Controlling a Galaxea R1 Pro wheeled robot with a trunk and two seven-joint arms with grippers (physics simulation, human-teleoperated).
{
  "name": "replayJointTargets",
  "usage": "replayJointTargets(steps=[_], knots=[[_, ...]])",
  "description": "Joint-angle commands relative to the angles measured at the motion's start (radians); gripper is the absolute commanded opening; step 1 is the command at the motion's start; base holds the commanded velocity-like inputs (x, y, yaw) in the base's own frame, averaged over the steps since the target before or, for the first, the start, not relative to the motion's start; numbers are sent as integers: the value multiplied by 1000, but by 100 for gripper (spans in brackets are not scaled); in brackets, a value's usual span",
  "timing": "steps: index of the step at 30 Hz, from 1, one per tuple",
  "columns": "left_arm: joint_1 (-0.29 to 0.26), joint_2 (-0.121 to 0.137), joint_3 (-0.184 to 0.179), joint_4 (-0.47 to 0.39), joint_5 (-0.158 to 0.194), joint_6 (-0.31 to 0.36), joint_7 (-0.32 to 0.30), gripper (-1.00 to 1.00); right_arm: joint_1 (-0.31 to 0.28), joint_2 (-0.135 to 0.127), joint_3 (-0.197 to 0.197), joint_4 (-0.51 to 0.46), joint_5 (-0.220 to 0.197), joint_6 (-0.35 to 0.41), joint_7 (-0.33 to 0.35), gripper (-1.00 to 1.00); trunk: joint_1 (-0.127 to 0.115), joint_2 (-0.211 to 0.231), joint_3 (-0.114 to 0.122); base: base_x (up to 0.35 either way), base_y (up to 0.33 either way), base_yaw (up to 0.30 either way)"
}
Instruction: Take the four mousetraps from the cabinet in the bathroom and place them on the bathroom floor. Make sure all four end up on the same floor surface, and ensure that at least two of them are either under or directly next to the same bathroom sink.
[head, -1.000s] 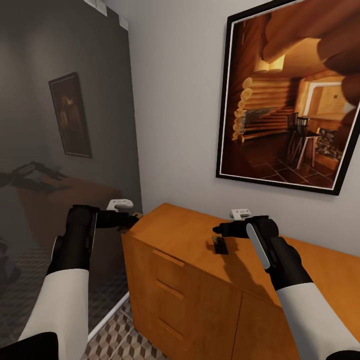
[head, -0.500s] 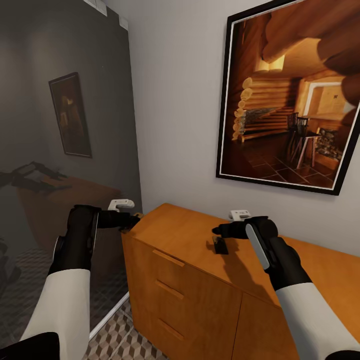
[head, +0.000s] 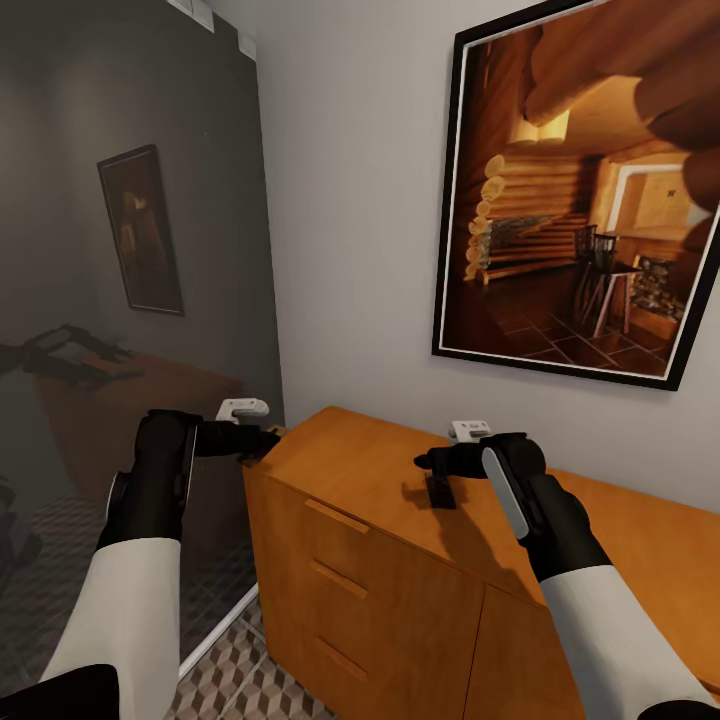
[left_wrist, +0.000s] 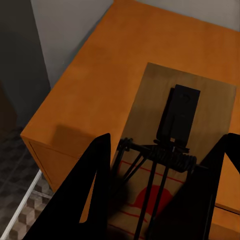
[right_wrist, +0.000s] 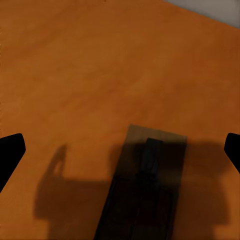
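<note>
Wood board: trap (left_wrist: 175, 150) is thin tan wood with a black wire spring, a black plate and a red mark; it sits between the left gripper's (left_wrist: 160, 200) fingers (left_wrist: 95, 185), which look closed on its edges, above the cabinet (head: 380, 480) corner.
Second trap: another trap (right_wrist: 147, 185) lies flat on the cabinet top, in shadow, just below the right gripper (head: 430, 462).
Right fingers: wide apart, tips (right_wrist: 10, 152) at either side of the wrist view, not touching the trap.
Handling: probably light and stiff. Flat on a smooth top, so little edge to get under. The spring bar could snag or snap, so I'd keep the pads off the wire.
Grip point: long edges of the board, fingers straddling its narrow width, near the middle.
Risk: board may slide on the top as the fingers close. A thin edge can slip out.
Surroundings: cabinet has slab pulls on its front; a cabin picture (head: 590, 190) hangs above; dark glass panel (head: 130, 250) is on the left; cube-pattern floor (head: 240, 680) is below.
Progress: my read is one trap in hand, one about to be taken, none on the floor in view.
</note>
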Motion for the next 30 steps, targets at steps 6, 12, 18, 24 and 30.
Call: replayJointTargets(steps=[6, 12, 18, 24, 30], knots=[[-1, -1, 3, -1, -10, 3, -11, -100, -1, 1, -18, -1, -1, 4, 2, 100, 0, -1, -1, 0, 0, 0], [-1, -1, 3, -1, -10, 3, -11, -100, -1, 4, -29, -1, -1, 4, 2, 100, 0, -1, -1, 0, 0, 0], [-1, -1, 3, -1, -10, 3, -11, -100, -1, 4, -32, -1, -1, 4, 2, 100, 0, -1, -1, 0, 0, 0], [-1, -1, 2, -2, -9, 3, -12, -100, -1, 3, -33, -1, -1, 4, 2, 100, 0, -1, -1, -60, 0, 0], [-1, -1, 2, -2, -8, 3, -12, -100, -1, 3, -33, -1, -1, 4, 2, 100, 0, -1, -1, -126, 0, 0]])
